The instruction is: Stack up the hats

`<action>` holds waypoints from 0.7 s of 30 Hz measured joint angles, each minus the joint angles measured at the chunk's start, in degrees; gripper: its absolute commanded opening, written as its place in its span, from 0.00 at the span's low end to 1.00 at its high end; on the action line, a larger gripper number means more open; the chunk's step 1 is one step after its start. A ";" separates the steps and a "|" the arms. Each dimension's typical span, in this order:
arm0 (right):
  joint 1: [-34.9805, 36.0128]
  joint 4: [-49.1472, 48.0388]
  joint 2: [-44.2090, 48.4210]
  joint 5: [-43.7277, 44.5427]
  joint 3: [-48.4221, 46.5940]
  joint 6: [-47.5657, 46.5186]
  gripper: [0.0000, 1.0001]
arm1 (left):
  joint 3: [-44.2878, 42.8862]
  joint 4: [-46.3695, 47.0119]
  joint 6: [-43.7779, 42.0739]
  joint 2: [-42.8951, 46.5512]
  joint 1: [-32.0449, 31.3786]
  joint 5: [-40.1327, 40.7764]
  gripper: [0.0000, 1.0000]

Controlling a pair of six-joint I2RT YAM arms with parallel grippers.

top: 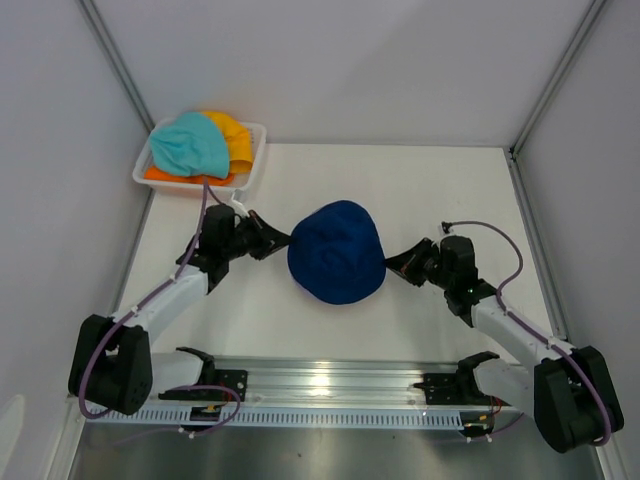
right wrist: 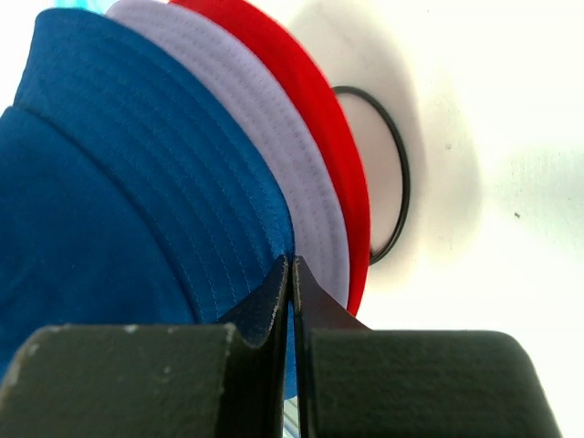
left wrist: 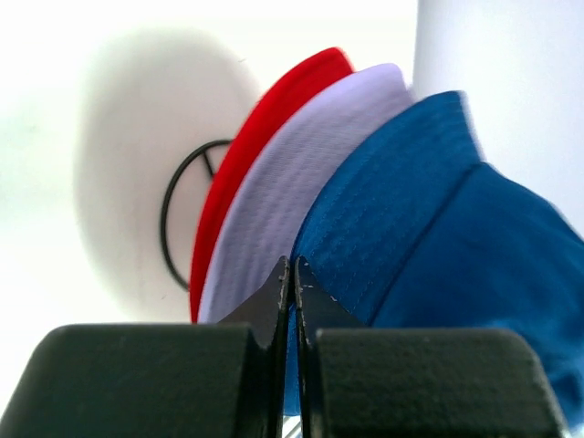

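A dark blue hat (top: 337, 250) sits mid-table, topmost of a stack. In the left wrist view its brim (left wrist: 429, 228) lies over a lilac hat (left wrist: 301, 173) and a red hat (left wrist: 265, 137), with a black wire stand (left wrist: 178, 214) beneath. The right wrist view shows the same layers: blue (right wrist: 137, 182), lilac (right wrist: 274, 146), red (right wrist: 319, 119), wire ring (right wrist: 397, 173). My left gripper (top: 285, 243) (left wrist: 292, 265) is shut on the blue brim's left edge. My right gripper (top: 392, 266) (right wrist: 290, 263) is shut on its right edge. Blue cloth shows between both pairs of jaws.
A white basket (top: 255, 150) stands at the back left, holding a teal hat (top: 190, 145), a yellow hat (top: 232, 135) and an orange hat (top: 160, 175). A metal rail (top: 330, 385) runs along the near edge. White walls close in on both sides.
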State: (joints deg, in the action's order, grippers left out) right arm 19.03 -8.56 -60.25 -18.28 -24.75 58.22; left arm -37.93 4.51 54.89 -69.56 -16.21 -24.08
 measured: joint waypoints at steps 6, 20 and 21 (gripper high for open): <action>0.39 -1.20 -3.45 -0.13 -0.79 -0.87 0.00 | -0.02 -2.97 -0.50 -1.29 -1.57 2.82 0.01; 0.98 -3.30 -8.31 -0.20 -2.36 -4.28 0.00 | -0.35 -2.03 -1.01 -5.05 -2.40 4.44 0.01; 1.07 -3.23 -8.59 -0.20 -2.58 -4.57 0.00 | -0.39 -2.10 -1.05 -5.05 -2.40 4.46 0.01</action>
State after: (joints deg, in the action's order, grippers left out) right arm 20.10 -11.79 -68.84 -18.48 -27.33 53.65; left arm -38.33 2.42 53.84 -74.61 -18.61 -19.62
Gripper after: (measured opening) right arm 0.009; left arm 0.011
